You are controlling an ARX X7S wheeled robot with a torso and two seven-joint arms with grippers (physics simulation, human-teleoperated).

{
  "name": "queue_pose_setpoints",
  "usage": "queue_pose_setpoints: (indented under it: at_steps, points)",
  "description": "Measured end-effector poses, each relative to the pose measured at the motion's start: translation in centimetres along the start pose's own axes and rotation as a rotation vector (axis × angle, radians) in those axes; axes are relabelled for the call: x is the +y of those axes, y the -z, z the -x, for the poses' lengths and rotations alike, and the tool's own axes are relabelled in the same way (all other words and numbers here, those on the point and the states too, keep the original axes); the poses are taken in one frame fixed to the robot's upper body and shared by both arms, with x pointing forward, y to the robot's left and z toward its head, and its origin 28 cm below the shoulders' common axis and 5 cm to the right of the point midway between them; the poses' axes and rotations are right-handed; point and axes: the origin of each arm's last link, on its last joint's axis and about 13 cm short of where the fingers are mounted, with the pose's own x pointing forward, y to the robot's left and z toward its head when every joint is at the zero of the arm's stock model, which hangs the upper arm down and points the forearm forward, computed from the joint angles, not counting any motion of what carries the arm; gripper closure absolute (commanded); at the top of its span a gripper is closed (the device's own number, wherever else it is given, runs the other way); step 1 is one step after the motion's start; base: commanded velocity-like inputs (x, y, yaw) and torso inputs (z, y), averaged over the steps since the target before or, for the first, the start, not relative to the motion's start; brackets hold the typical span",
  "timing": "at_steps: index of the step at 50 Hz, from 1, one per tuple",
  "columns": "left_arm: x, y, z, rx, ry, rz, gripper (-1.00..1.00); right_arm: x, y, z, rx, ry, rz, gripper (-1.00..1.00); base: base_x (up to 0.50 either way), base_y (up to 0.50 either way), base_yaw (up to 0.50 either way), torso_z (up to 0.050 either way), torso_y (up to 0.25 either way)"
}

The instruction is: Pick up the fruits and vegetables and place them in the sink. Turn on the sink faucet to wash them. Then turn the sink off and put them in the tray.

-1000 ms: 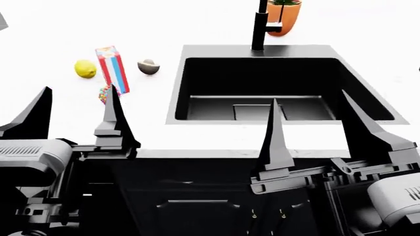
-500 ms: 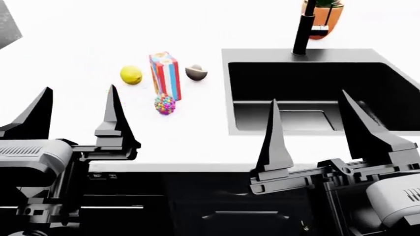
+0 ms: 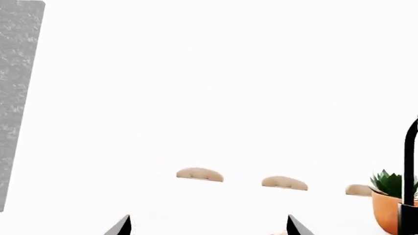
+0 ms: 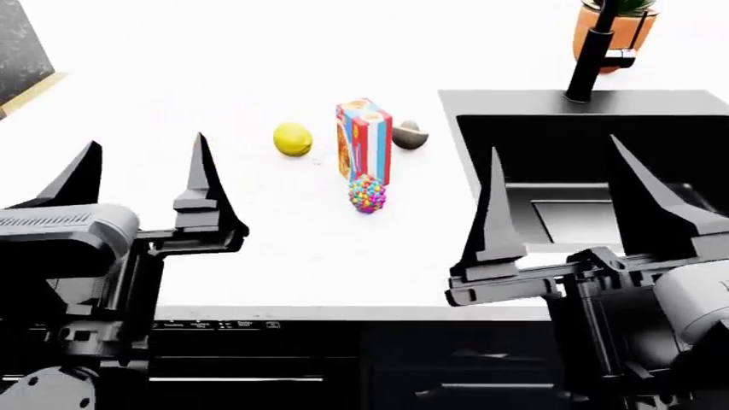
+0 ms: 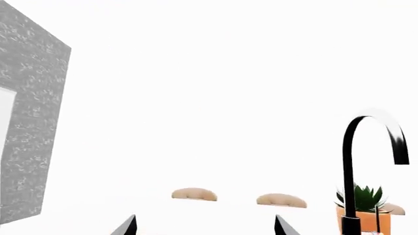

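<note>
The left tool (image 4: 142, 171) is released, its two black fingers stand wide apart and point up, and nothing is between them; it touches nothing and hangs above the front part of the white bench (image 4: 228, 77). The right tool (image 4: 558, 184) is released in the same way, with empty fingers set wide, and it hangs over the front edge of the black sink (image 4: 547, 107). Between the two tools, and further from the robot than both, lies the yellow lemon (image 4: 293, 139), a little beyond and to the right of the left tool. Just beside it stands the striped box (image 4: 364, 141), upright, and the halved avocado (image 4: 408, 134) lies close on the other side of the box, nearer to the sink. The beaded ball (image 4: 366, 194) rests in front of the box, close to its base. The sink faucet (image 4: 589, 55) rises at the far rim of the sink, beyond the right tool, with a potted plant (image 4: 615, 26) behind it. The box has coloured print, but I cannot read any writing on it. In the wrist views the finger tips (image 3: 122, 226) show.
</note>
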Motion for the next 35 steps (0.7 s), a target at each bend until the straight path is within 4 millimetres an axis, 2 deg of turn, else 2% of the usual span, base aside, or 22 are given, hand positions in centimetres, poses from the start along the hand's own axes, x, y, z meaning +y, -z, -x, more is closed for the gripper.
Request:
queue_pose_setpoints:
  at_steps: [5,14,19,26,35]
  points:
    - [-0.1,-0.3,-3.4,0.019,-0.057,0.017,-1.0,-1.0,-0.2,-3.3,0.041,0.014,0.029,-1.0,0.0,0.0,0.0,0.0,0.0]
    - [0.3,-0.8,-11.0,0.107,-0.142,0.056,-1.0,-2.6,0.0,-11.1,0.158,0.032,0.012,-1.0,0.0,0.0,0.0,0.0,0.0]
    - [0.5,-1.1,-14.0,0.166,-0.174,0.072,-1.0,-3.1,0.0,-14.5,0.21,0.033,-0.024,-1.0,0.0,0.0,0.0,0.0,0.0]
    - [0.5,-1.6,-16.5,0.232,-0.197,0.068,-1.0,-3.3,-0.3,-17.1,0.24,0.025,-0.068,-1.0,0.5,-0.06,0.0,0.0,0.0]
    - [0.5,-2.2,-17.9,0.272,-0.202,0.054,-1.0,-3.4,-0.7,-18.3,0.256,0.016,-0.08,-1.0,0.5,-0.04,0.0,0.0,0.002]
